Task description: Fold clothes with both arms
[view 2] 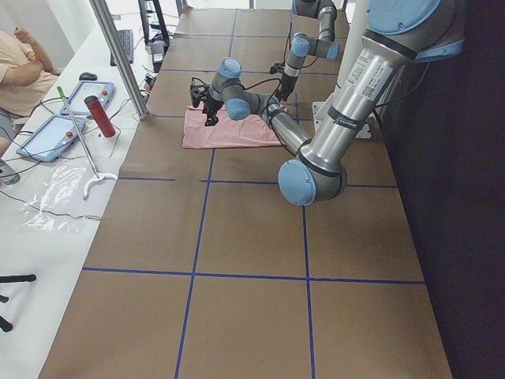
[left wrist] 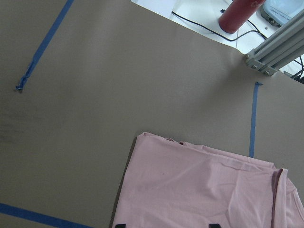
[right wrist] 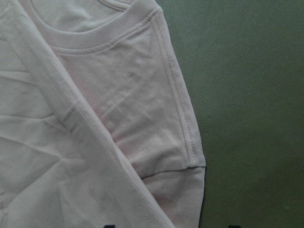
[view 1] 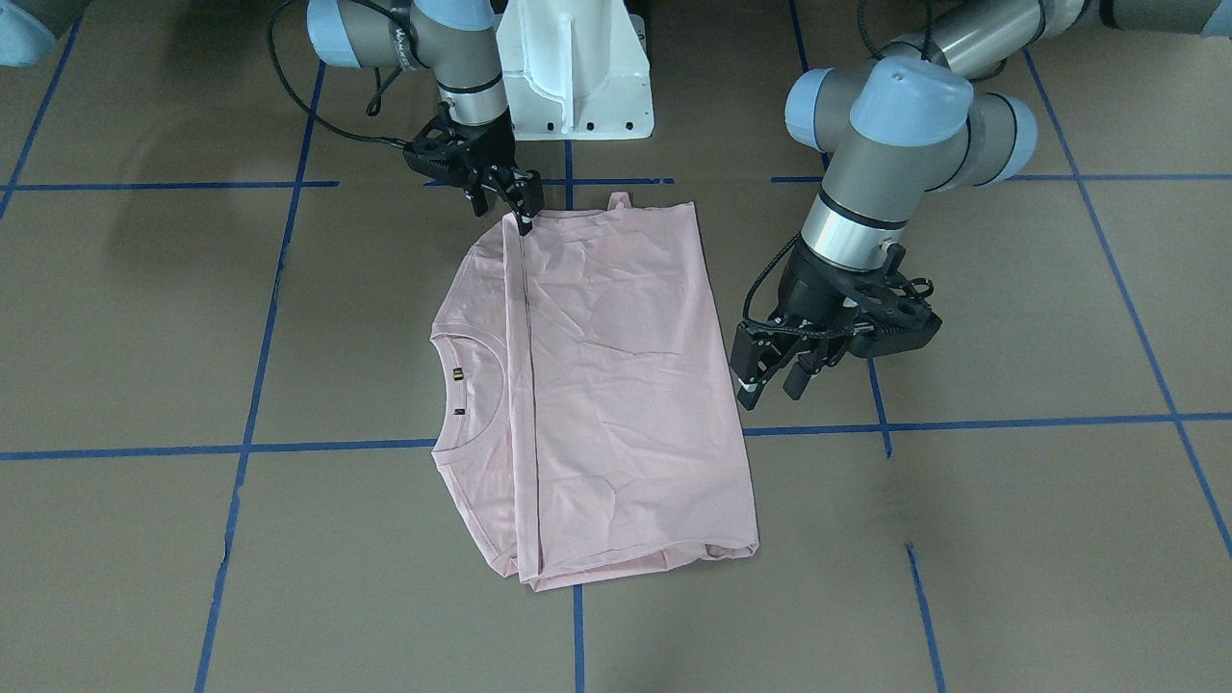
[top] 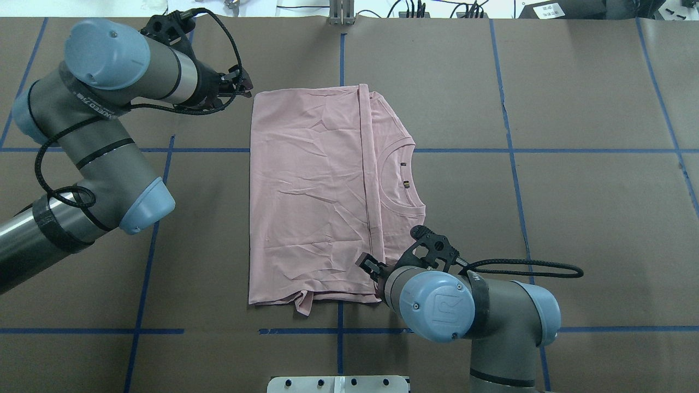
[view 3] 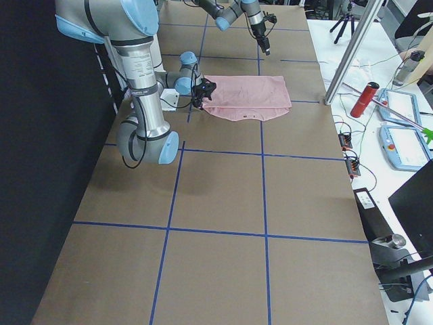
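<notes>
Pink knit T-shirt [top: 306, 191], spread flat mid-tabletop [top: 573, 191] and already doubled once: lower half laid over the chest, stitched hem [top: 367, 180] running straight across just short of the ribbed collar [top: 401, 176]. Thin, soft, lightly creased; roughly rectangular, with one sleeve tip poking out on the robot's side; no print showing. Two small dark marks inside the neckline.

Right gripper [view 1: 510, 204] tilted down at the robot-side end of that hem, fingers spread wide over the cloth, clamped on nothing, judging by the wrist view. Probably set there for the firm double-stitched edge, easy to pinch.

Left gripper [view 1: 770, 383] hovering just off the far corner of the folded side, over bare brown surface, fingers likewise wide and holding nothing. Likely posted at opposite ends of the shirt for an even lift on the next fold.

Matte brown top gridded with blue tape [top: 464, 150], handy for squaring edges.
</notes>
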{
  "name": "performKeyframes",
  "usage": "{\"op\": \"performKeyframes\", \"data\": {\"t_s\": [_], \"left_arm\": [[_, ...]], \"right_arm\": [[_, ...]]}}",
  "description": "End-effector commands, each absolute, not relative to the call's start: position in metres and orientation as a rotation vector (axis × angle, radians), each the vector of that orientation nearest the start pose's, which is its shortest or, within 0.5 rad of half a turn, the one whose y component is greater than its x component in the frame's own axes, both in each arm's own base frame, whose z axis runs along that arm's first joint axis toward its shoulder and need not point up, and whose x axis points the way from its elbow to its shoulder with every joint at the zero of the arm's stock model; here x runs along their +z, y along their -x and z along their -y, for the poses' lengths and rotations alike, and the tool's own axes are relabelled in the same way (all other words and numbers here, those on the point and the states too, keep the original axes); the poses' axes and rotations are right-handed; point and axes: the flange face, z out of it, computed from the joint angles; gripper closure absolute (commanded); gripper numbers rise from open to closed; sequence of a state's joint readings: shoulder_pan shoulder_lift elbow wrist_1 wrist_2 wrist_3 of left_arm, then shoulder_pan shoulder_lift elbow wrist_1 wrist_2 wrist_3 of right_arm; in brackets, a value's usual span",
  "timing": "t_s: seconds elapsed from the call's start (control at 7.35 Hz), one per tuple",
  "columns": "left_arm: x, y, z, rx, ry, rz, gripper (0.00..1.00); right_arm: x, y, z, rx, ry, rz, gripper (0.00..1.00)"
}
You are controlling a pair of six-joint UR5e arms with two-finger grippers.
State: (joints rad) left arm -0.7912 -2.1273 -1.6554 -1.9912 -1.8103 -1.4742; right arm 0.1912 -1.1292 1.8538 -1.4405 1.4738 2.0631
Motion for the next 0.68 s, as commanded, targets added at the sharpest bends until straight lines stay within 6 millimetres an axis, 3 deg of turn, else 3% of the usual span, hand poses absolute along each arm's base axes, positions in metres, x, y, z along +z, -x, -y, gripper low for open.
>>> {"op": "performKeyframes", "data": {"t_s": [0.0, 0.14, 0.54], "left_arm": [[0.249, -0.3987, 0.5514, -0.507, -0.251, -1.062, 0.34], [0.2492, -0.4013, 0.5496, -0.503, -0.248, -1.061, 0.33], [0.2499, -0.4002, 0.5491, -0.506, -0.252, -1.06, 0.32]], "right_arm": [[0.2842, 0.5805, 0.2522, 0.674, 0.041, 0.847, 0.3], [0.2832, 0.5809, 0.2522, 0.674, 0.041, 0.844, 0.46], [0.2832, 0.5819, 0.2515, 0.671, 0.04, 0.842, 0.47]]}}
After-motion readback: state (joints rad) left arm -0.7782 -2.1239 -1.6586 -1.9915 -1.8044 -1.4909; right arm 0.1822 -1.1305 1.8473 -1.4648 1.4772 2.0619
